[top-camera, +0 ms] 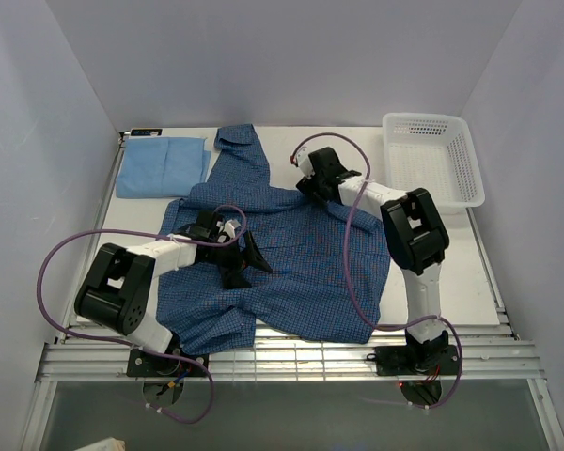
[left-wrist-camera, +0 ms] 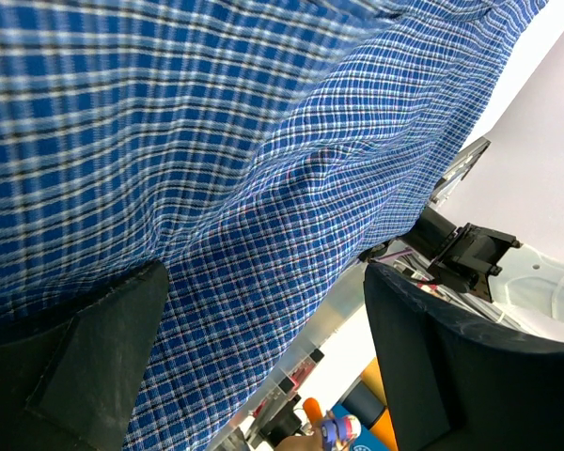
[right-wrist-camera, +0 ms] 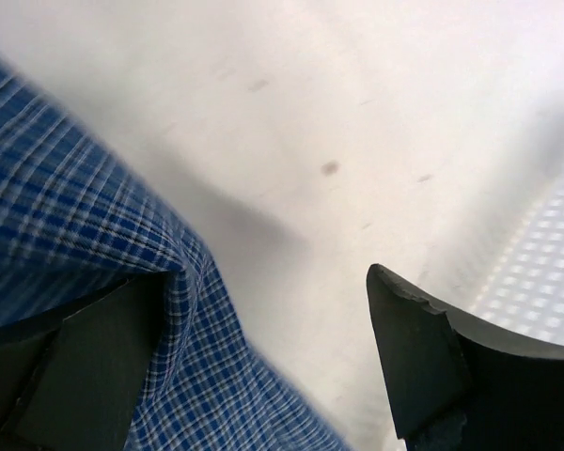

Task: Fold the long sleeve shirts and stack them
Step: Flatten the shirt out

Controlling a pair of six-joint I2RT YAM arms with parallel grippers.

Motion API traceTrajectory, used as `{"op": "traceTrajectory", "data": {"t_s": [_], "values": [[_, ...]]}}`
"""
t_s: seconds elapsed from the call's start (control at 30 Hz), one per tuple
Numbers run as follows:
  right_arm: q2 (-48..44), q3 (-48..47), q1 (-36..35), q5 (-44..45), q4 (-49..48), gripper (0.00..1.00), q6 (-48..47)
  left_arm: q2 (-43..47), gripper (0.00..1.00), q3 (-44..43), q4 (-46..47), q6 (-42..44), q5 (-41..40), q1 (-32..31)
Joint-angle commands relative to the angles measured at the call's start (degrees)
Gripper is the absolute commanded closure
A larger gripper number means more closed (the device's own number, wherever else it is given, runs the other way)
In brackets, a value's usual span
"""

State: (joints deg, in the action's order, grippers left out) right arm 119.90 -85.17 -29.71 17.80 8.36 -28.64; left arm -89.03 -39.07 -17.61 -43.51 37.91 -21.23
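Note:
The dark blue checked shirt [top-camera: 301, 268] lies spread open across the middle of the table, one sleeve reaching back toward the far edge. The plain light blue shirt [top-camera: 162, 167] lies folded at the back left. My left gripper [top-camera: 248, 263] is open over the checked shirt's left half; in the left wrist view its jaws [left-wrist-camera: 263, 362] stand wide apart over the checked cloth [left-wrist-camera: 216, 169], holding nothing. My right gripper [top-camera: 308, 188] is open at the shirt's far shoulder edge; in the right wrist view [right-wrist-camera: 263, 362] one finger [right-wrist-camera: 75, 376] touches the cloth edge [right-wrist-camera: 66, 216], the other is over bare table.
A white mesh basket [top-camera: 465, 155] stands at the back right and shows at the right wrist view's edge [right-wrist-camera: 545, 272]. The table's slatted front edge [top-camera: 291, 357] runs just below the shirt's hem. White walls enclose three sides.

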Motion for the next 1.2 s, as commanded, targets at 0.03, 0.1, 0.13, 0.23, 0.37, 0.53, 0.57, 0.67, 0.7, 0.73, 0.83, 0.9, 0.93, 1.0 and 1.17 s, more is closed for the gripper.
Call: {"op": "traceTrajectory", "data": {"t_s": [0.03,0.1,0.13,0.23,0.37,0.53,0.57,0.67,0.7,0.73,0.83,0.9,0.93,1.0,1.17], "values": [[8.48,-14.02,4.05,16.11,-7.39,0.09,3.33,-2.37,0.02,1.37,-4.89,2.81,-6.45,-0.47],[11.31,-18.96,5.19,15.52,-5.74,0.09,4.55,-2.63,0.02,0.84,-5.16,2.90,-6.18,-0.47],[12.98,-21.25,5.45,12.29,-3.11,0.09,4.82,-2.55,0.02,0.58,-5.16,3.34,-5.92,-0.47],[12.04,-24.78,5.54,7.88,-2.73,0.10,2.90,-1.67,0.02,-0.92,-5.16,3.95,-5.83,-0.47],[8.08,-23.47,5.63,5.49,-6.41,0.10,-5.00,0.00,0.02,-1.89,-5.95,4.74,-5.74,-0.47],[0.28,-22.42,5.55,1.58,0.23,0.10,-3.01,3.77,0.02,-5.20,-6.39,5.10,-5.30,-0.47],[-1.84,-21.02,5.28,-0.73,1.73,0.10,0.48,4.30,0.02,-6.79,-6.65,5.45,-5.39,-0.47],[-11.24,-11.46,4.05,-7.41,6.84,0.10,10.74,5.71,0.02,-14.33,-8.93,7.47,-9.84,-0.47],[-13.79,-7.86,3.62,-9.17,7.37,0.10,13.41,5.71,0.02,-16.37,-10.42,8.34,-12.22,-0.47],[-18.95,-0.60,3.52,-12.84,7.37,0.10,15.96,5.45,0.02,-18.48,-11.30,8.78,-14.94,-0.47],[-27.22,11.37,3.35,-16.13,7.54,0.10,24.23,2.30,0.02,-26.04,-15.17,9.93,-25.58,-0.21],[-29.80,15.10,3.26,-17.09,8.95,0.10,28.18,-1.90,0.02,-30.79,-17.80,10.11,-31.30,0.66],[-31.37,16.51,3.26,-17.19,11.30,0.10,29.94,-3.41,0.02,-31.67,-17.90,10.46,-32.02,1.10],[-32.53,20.11,3.17,-17.19,12.90,0.10,31.71,-8.14,0.02,-34.04,-18.25,11.16,-31.93,2.16],[-33.50,27.15,3.26,-19.82,12.65,0.10,34.62,-14.49,0.02,-35.90,-18.25,13.44,-30.44,2.34]]}}
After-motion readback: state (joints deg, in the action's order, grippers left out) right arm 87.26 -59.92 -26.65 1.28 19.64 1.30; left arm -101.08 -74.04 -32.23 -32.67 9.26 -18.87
